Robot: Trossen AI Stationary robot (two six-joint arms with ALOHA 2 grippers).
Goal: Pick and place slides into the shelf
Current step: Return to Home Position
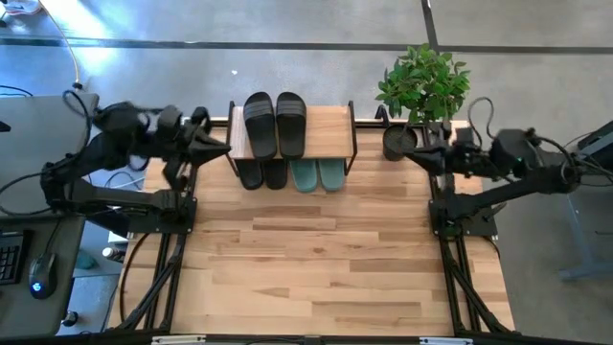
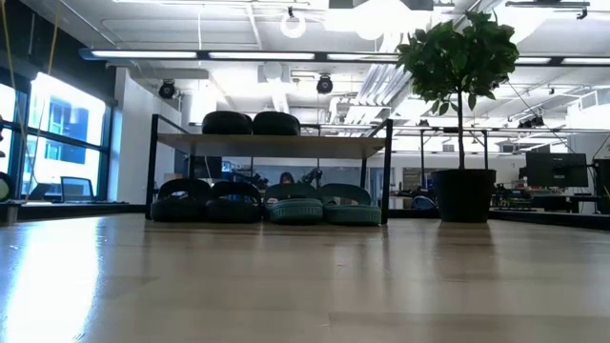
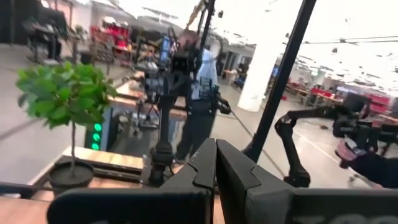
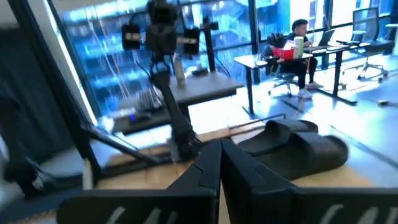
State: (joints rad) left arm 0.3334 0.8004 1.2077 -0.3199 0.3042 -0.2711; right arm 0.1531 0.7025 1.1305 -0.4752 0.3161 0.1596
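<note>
The shelf (image 1: 326,123) is set at the far edge of the table (image 1: 316,278), between the two arms. One black pair (image 1: 275,123) is laid on its plank top, toward the left end. Under the plank a second black pair (image 1: 261,173) and the green pair (image 1: 318,175) are lined up side by side, with their ends seen poking out toward the table's middle. In the low view these four are seen resting on the tabletop inside the black frame, black on the left and green on the right. The left gripper (image 1: 213,146) is held just beside the shelf's left end, its fingers (image 3: 205,168) pressed together on nothing. The right gripper (image 1: 414,153) is held past the shelf's right end, close to the pot (image 1: 398,143), its fingers (image 4: 208,168) likewise brought together and empty. The plant (image 1: 423,81) is stood between the shelf and the right arm, and its leaves are spread over that far corner. A mouse (image 1: 38,285) is seen on a desk left of the table. In the right wrist view a person (image 4: 298,40) is seen seated in the room beyond.
</note>
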